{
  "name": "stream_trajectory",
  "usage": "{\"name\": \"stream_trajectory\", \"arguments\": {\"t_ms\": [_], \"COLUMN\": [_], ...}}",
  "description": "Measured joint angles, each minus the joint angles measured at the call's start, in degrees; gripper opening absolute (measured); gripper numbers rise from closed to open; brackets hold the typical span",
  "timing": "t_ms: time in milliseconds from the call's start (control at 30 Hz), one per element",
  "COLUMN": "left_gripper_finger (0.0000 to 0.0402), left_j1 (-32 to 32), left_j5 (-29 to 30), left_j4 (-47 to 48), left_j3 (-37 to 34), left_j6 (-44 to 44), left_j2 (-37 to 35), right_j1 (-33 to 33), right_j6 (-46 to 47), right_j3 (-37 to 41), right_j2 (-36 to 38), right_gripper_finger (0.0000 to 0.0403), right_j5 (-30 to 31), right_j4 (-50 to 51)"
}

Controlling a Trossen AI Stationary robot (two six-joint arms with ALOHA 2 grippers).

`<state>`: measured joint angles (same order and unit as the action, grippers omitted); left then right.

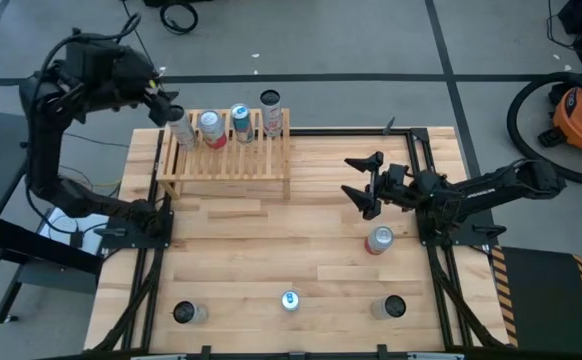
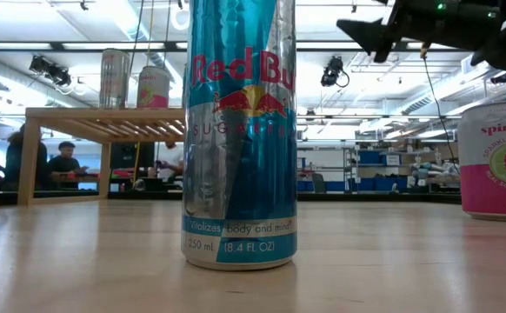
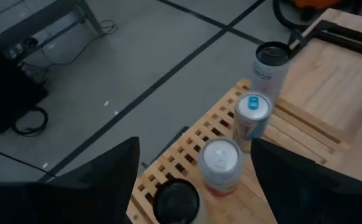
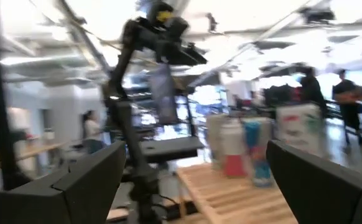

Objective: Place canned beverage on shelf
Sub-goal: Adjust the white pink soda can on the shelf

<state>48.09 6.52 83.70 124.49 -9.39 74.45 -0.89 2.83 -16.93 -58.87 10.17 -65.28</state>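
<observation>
The shelf (image 1: 226, 160), a low rack of pale slats, stands at the table's far left. Several cans stand upright in a row on its top: a dark-topped silver can (image 3: 176, 202) at its left end, then a pink one (image 3: 220, 163), a blue one (image 3: 251, 115) and a white one (image 3: 271, 65). My left gripper (image 1: 169, 108) hangs open above the shelf's left end, over the dark-topped can (image 1: 183, 130) and clear of it. My right gripper (image 1: 356, 180) is open and holds nothing, raised over the table's right half.
On the table stand a pink can (image 1: 379, 240) below my right gripper, a blue Red Bull can (image 1: 290, 300) at the near edge, and dark-topped cans at the near left (image 1: 186, 313) and near right (image 1: 391, 307). People show in the room beyond the table.
</observation>
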Motion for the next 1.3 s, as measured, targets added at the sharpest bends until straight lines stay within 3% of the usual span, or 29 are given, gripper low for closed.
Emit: {"name": "stream_trajectory", "arguments": {"t_ms": [100,367,567,633,767,1100,1300], "left_gripper_finger": [0.0309,0.0309,0.0309,0.0309,0.0309,0.0309,0.0309], "left_j1": [-1.19,-3.46,-6.5,-7.04,-7.8,-8.89,-8.89], "left_j5": [0.0,-2.96,-5.89,-5.85,-5.85,-5.81,-5.78], "left_j4": [1.22,2.42,3.29,3.34,4.43,4.54,4.53], "left_j3": [0.0,-0.01,-0.02,-0.02,-0.02,-0.02,-0.04], "left_j6": [0.2,4.67,5.12,5.74,5.77,5.74,5.75], "left_j2": [-1.28,-3.93,-4.81,-4.83,-4.84,-4.74,-4.74], "right_j1": [-0.07,-1.52,-3.85,-4.54,-8.1,-21.39,-28.65], "right_j6": [-1.95,-5.98,-13.63,-16.59,-21.35,-15.12,-8.93], "right_j3": [0.0,-4.95,-10.39,-12.52,-17.48,-29.25,-35.46], "right_j2": [0.0,-0.51,-1.77,-2.86,-7.23,-22.77,-30.4], "right_gripper_finger": [0.0399,0.0399,0.0399,0.0399,0.0399,0.0399,0.0399], "right_j5": [-5.37,-7.08,-18.79,-18.55,-12.37,-17.72,-26.9], "right_j4": [-0.57,-0.52,-0.44,0.55,6.99,12.39,13.62]}}
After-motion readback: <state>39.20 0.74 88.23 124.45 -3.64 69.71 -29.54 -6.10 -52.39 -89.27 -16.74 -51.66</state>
